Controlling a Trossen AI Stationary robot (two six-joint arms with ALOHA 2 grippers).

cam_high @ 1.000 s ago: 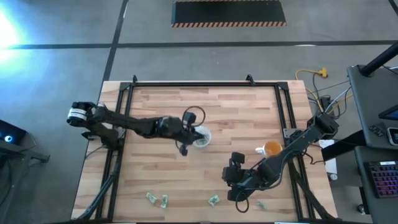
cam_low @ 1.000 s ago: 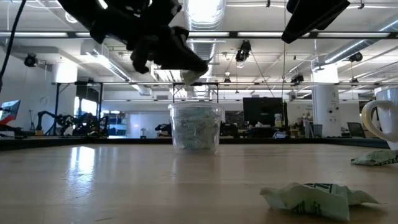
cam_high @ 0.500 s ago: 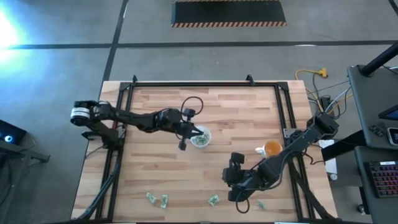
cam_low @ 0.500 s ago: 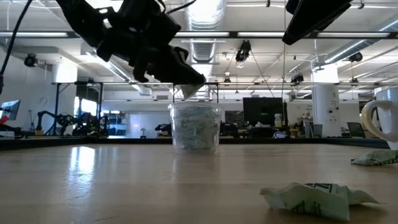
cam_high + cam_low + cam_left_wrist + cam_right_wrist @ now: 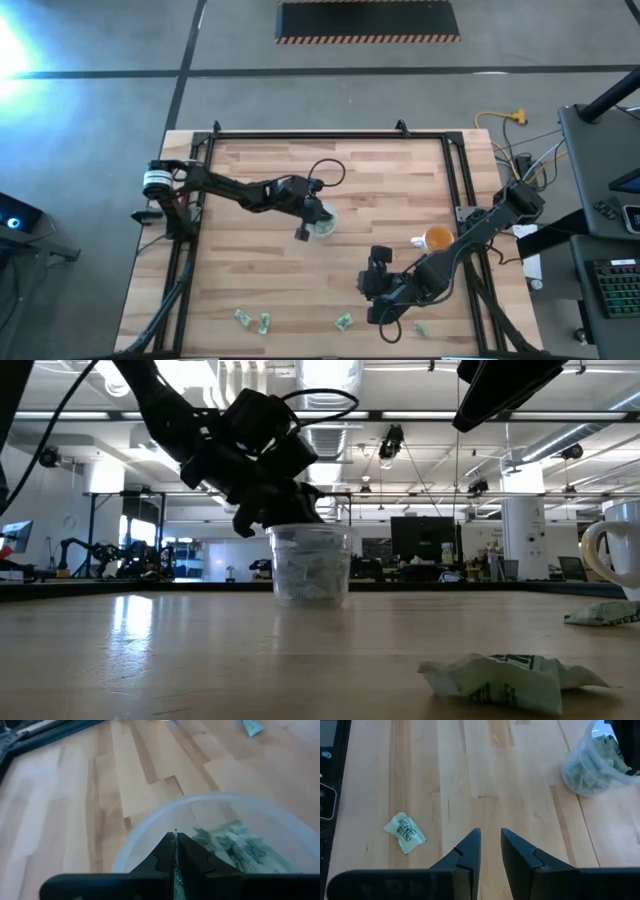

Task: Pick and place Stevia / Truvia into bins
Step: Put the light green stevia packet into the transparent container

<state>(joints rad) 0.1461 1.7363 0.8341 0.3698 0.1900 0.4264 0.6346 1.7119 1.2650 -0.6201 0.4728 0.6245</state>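
The bin, a small translucent cup (image 5: 322,222) (image 5: 310,565), stands on the table's middle with several green-and-white Stevia packets (image 5: 240,847) inside. My left gripper (image 5: 175,837) (image 5: 314,216) is shut at the cup's rim, over its mouth, with a thin pale sliver between its fingertips. My right gripper (image 5: 490,837) (image 5: 375,300) hangs open above bare wood near the front right. Loose packets lie flat near the front edge (image 5: 243,318) (image 5: 343,322) (image 5: 418,328); one crumpled packet (image 5: 405,834) lies beside the right gripper. My left gripper pinches a thin pale packet edge (image 5: 175,831) between its two fingertips; only that sliver shows, seen edge-on. The fingers slant down from the table's left over the cup's rim (image 5: 300,525). Whether the fingers touch the rim, I cannot tell.
A white cup, orange inside (image 5: 437,239), stands at the right side, its white handle (image 5: 600,560) showing in the low view. A black frame (image 5: 300,137) runs along the table's far and side edges. Bare wood lies between the cup and the front packets.
My left gripper has sunk from above the cup down to its rim, moving slightly toward the table's right and rolling its wrist, fingers staying shut. The pale packet seen under its tips earlier is now down at the cup's mouth.
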